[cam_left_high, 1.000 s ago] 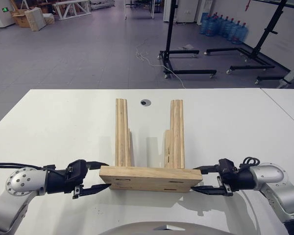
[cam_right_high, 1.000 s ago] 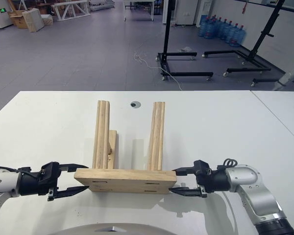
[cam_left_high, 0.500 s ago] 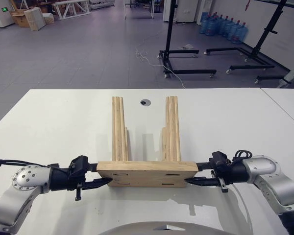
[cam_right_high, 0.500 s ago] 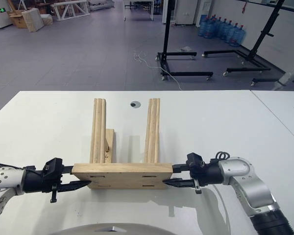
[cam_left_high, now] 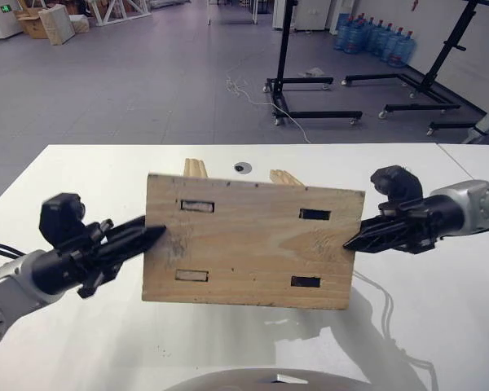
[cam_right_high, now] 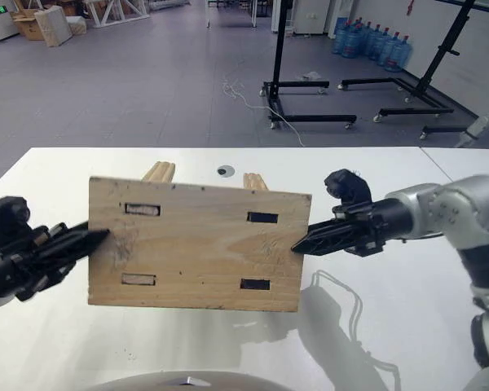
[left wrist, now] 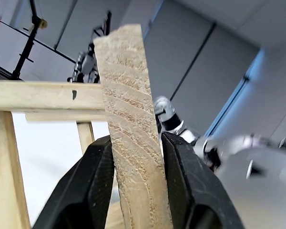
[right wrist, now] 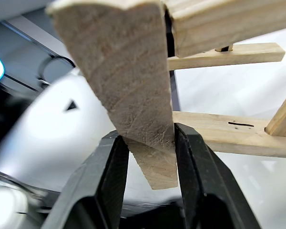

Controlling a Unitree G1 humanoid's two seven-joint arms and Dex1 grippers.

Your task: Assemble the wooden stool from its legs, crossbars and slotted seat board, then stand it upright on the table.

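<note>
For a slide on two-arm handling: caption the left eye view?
The left gripper and right gripper clamp opposite ends of the seat board, slotted face toward camera, above the table.

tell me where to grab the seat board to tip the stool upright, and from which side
By its two short end edges, one gripper from each side, as the left gripper and right gripper hold the seat board here. Those ends are thin enough to pinch, and the legs stick out behind, leaving them free.

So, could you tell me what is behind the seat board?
Legs and crossbars sit behind the seat board; from the head, two leg ends peek above it, the rest covered.
</note>
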